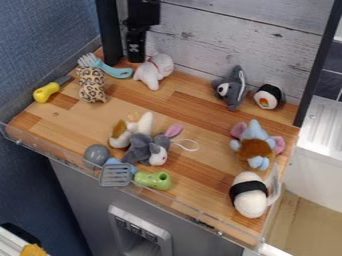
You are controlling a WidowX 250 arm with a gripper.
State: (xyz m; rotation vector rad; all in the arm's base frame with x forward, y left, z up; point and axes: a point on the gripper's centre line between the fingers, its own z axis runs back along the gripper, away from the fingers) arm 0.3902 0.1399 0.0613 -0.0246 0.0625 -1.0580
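When locating the black gripper [135,59], look to the rear left of the wooden table [67,117], near the white plush animal [153,74] with a red band. Cannot tell whether parted or closed. Read the plush animal's long axis as slanting from rear right to front left, with the banded end toward the whitewashed plank wall [247,42]. Left of it, note a turquoise plastic fork-like utensil [112,71], tines at left, handle pointing right; nearer the front, a leopard-spotted plush toy [92,86].
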